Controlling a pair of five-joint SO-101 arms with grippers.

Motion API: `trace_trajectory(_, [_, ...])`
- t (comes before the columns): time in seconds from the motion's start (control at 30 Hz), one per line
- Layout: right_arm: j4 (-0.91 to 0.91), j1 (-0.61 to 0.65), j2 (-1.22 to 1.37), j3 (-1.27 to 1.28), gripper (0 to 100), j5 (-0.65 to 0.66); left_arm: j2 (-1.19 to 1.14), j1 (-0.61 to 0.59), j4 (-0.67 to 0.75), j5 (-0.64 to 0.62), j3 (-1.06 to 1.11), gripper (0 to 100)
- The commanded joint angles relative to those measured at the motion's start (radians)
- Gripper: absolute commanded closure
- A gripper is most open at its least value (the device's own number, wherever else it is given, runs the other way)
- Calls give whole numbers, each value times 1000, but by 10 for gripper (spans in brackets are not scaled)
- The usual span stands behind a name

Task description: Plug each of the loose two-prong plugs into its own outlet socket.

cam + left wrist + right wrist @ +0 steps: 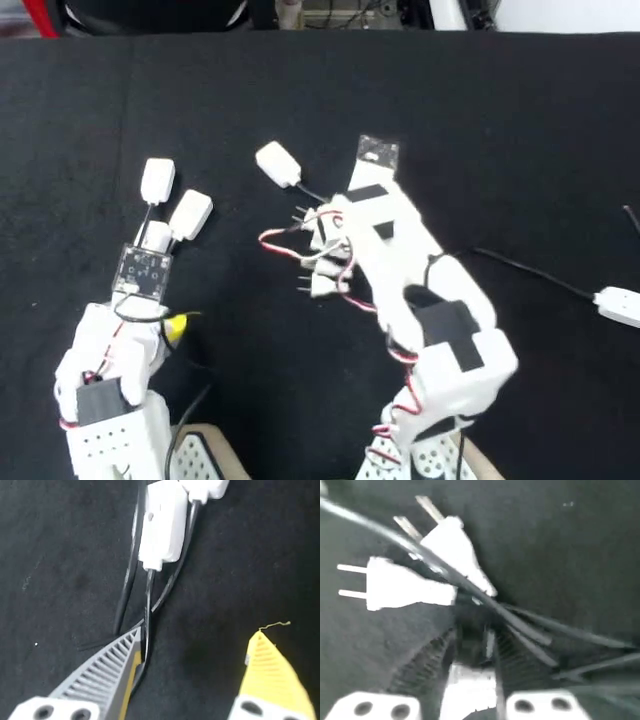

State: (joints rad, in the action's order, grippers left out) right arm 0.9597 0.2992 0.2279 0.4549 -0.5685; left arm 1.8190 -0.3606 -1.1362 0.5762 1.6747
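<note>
White plugs (pixel 405 587) hang by my right gripper (pixel 472 636), pinched on their cords (pixel 520 625). The nearest socket (pixel 278 163) lies at eleven o'clock, so I should aim the prongs (pixel 352 569) straight in. My left gripper (pixel 198 634) is spread.

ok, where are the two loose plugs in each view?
High view: loose plugs mid-table, at the right claw, prongs pointing away from it.
Right wrist view: loose plugs just ahead of the right claw, a black cable across them.
Left wrist view: faces a white socket instead.
Shared landmark: the black cloth.
</note>
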Motion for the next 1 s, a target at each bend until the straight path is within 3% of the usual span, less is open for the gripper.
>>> trace_trajectory(0.0, [64, 25, 18, -35, 931, 21, 3, -7, -5, 21, 15, 672])
trace_trajectory(0.13, [144, -6, 13, -114, 931, 20, 2, -15, -6, 23, 15, 672])
trace_trajectory(0.37, [473, 2, -113, -312, 930, -57, 2, -15, -6, 23, 15, 672])
trace_trajectory(0.5, [479, 15, -85, -286, 928, -91, 2, -15, -21, 25, 15, 672])
trace_trajectory(0.73, [483, 155, 85, -240, 931, -64, 2, -13, -32, 69, 15, 672])
trace_trajectory(0.97, [491, 54, 136, -248, 931, 20, 2, -12, -32, 71, 15, 672])
